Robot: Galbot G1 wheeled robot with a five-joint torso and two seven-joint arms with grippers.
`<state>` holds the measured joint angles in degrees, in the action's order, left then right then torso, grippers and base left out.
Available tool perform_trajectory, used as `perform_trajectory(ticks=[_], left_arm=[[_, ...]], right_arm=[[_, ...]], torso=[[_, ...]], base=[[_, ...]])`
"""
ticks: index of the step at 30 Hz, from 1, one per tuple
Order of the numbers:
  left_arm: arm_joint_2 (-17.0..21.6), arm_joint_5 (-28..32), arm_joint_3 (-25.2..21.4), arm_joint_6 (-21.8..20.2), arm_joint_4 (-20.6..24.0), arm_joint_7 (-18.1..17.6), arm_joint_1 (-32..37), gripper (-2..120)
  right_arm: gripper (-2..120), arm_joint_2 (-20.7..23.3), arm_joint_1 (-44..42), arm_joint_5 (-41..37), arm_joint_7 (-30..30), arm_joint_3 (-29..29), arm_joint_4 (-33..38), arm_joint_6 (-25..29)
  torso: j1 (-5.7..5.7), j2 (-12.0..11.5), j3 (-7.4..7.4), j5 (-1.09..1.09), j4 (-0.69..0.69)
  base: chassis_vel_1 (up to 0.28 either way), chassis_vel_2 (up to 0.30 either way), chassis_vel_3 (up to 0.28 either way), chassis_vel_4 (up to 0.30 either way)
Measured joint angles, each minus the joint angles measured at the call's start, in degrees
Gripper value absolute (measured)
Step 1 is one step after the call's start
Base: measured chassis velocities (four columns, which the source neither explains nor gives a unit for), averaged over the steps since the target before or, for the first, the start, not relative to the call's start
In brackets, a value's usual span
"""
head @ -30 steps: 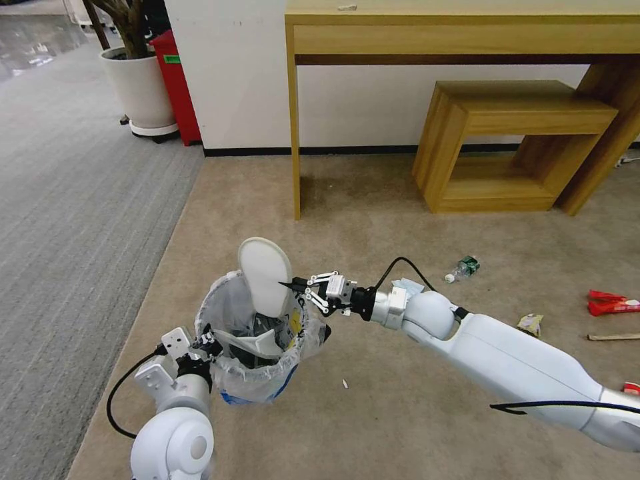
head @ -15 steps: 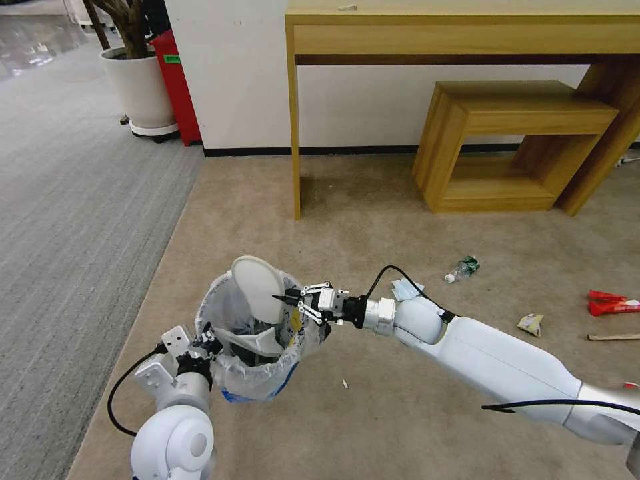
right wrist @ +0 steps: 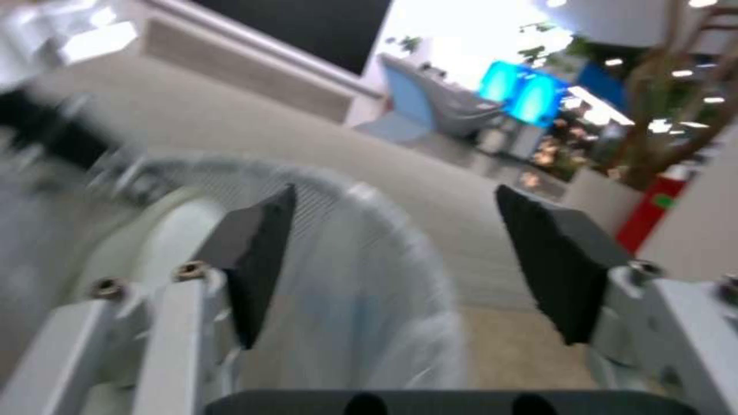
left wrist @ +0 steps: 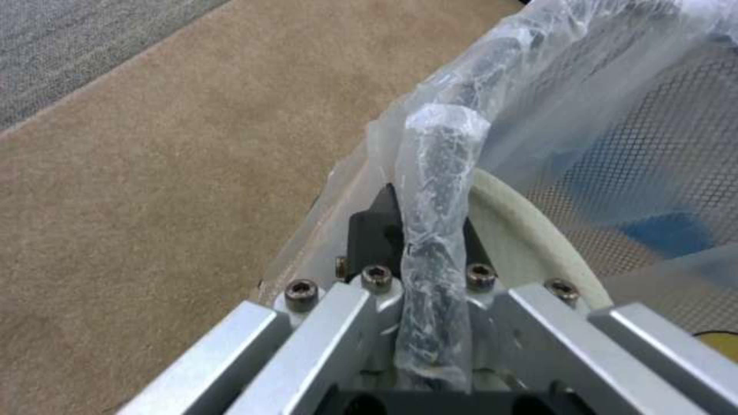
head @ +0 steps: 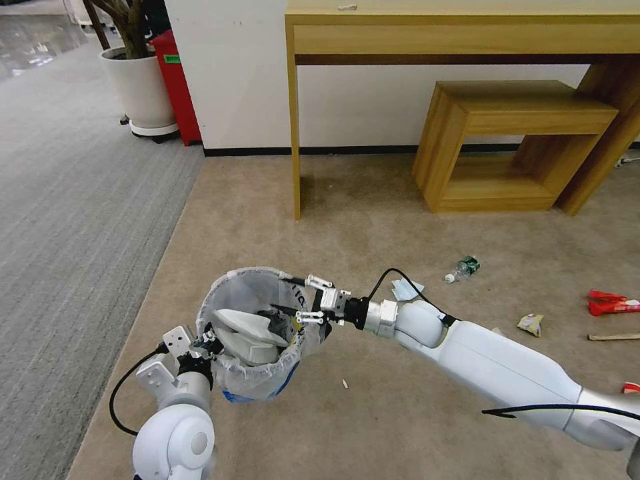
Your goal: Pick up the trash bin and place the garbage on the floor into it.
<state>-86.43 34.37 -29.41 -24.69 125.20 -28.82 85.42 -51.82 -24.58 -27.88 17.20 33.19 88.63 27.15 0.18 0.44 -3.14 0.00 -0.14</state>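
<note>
The trash bin (head: 257, 373), lined with a crinkly white bag, hangs just above the beige floor (head: 373, 220). My left gripper (head: 203, 341) is shut on its near rim (left wrist: 440, 173). Two white slippers (head: 245, 325) lie inside it. My right gripper (head: 280, 294) hovers open over the bin's far rim (right wrist: 384, 213), its fingers (right wrist: 253, 253) holding nothing. Garbage lies on the carpet to the right: a blue face mask (head: 406, 289), a green-label bottle (head: 464, 268), a crumpled wrapper (head: 531, 324), a red packet (head: 613, 303) and a wooden stick (head: 613, 337).
A wooden desk (head: 467, 30) with a low wooden shelf unit (head: 513, 143) stands against the wall ahead. A potted plant (head: 139, 87) and a red bin (head: 175, 80) sit at the far left by grey ribbed carpet (head: 73, 200).
The right gripper opened and released the upright slipper into the bin; the slipper now lies flat inside on the other one. The left arm and bin stayed put.
</note>
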Motion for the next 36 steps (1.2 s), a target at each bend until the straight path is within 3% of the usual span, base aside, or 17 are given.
perform_trajectory(ticks=[1, 3, 8, 15, 23, 36], left_arm=[[0.0, 0.0, 0.0, 0.0, 0.0, 0.0, 0.0, 1], [0.5, 0.0, -0.2, 0.1, -0.4, 0.0, 0.0, 1], [0.8, 0.1, -0.3, 0.2, -0.9, 0.0, -0.1, 1], [1.3, 0.2, -0.5, 0.4, -2.0, 0.0, -0.4, 1], [1.9, -0.2, -0.1, -0.1, -2.5, 0.4, -0.5, 1], [3.4, -2.1, -0.1, -0.9, -4.2, 3.8, -0.1, 1]], right_arm=[[76, 0.1, -0.1, -0.2, -0.4, -0.2, 0.3, -0.2], [97, 2.2, -3.7, -6.2, -6.9, -6.9, 4.8, -4.8], [100, 5.4, -7.9, -12.8, -13.7, -12.0, 7.7, -9.1], [100, 11.6, -20.7, -22.8, -29.3, -24.5, 11.8, -16.3], [100, 12.9, -32.4, -22.4, -34.7, -35.2, 12.7, -17.8], [100, 11.8, -43.4, -16.9, -41.3, -45.1, 15.1, -19.2]], torso=[[0.0, 0.0, 0.0, 0.0, 0.0], [0.0, 0.0, 0.0, 0.0, 0.0], [0.0, 0.0, 0.01, 0.0, 0.0], [0.0, 0.0, 0.01, 0.02, 0.0], [0.0, 0.0, 0.01, 0.01, 0.0], [-0.01, 0.0, 0.01, -0.01, 0.0]], base=[[0.0, 0.0, 0.0, 0.0], [0.0, 0.0, 0.0, 0.0], [0.0, 0.0, 0.0, 0.0], [0.0, 0.0, 0.0, 0.0], [0.0, 0.0, 0.0, 0.0], [0.0, 0.0, 0.0, 0.0]])
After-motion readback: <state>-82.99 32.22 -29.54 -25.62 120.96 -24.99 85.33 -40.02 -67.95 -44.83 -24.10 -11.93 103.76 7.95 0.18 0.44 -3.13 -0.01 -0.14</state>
